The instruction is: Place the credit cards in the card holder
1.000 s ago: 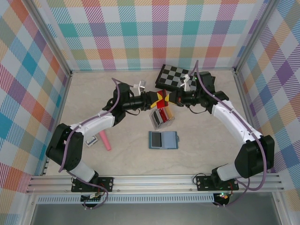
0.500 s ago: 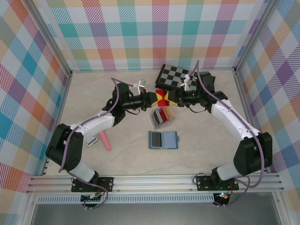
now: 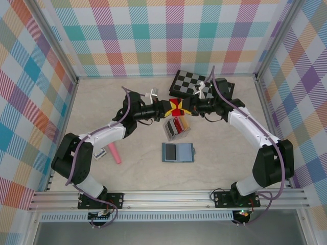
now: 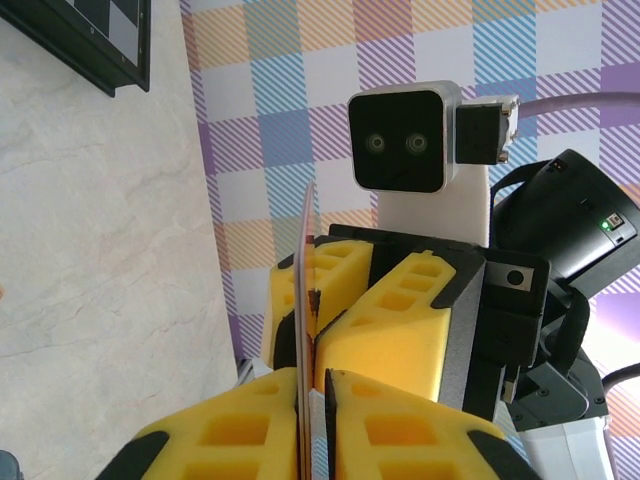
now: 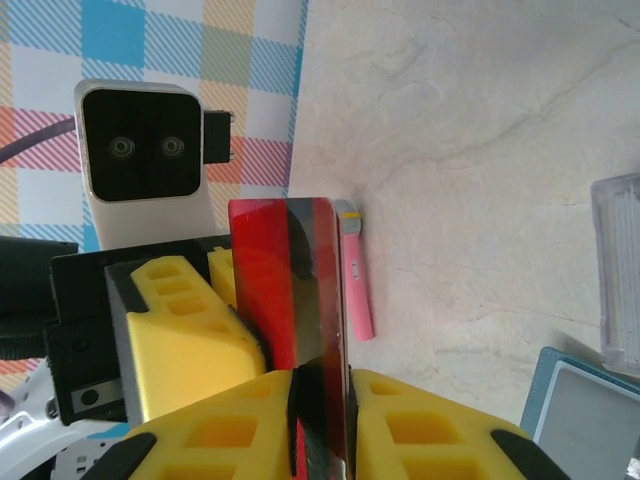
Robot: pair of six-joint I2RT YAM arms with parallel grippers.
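Little of the task looked done. The teal-blue card holder (image 3: 179,152) lay open on the table (image 3: 102,102), near the arms' bases, and no card could be made out in its slots. One red credit card (image 3: 176,106) hung in the air between the two arms, well back from the holder and just in front of the chessboard (image 3: 191,81).

The right gripper (image 5: 320,400) was partly open around that card. The left gripper (image 4: 312,400) had its yellow pads close on either side of the card's edge, but I could not tell whether they pinched it.

More cards, red and dark, stood in the clear tray (image 3: 175,127) between the lifted card and the holder. The red card had yet to be carried down and slid into a slot, and the tray's cards probably waited their turn.
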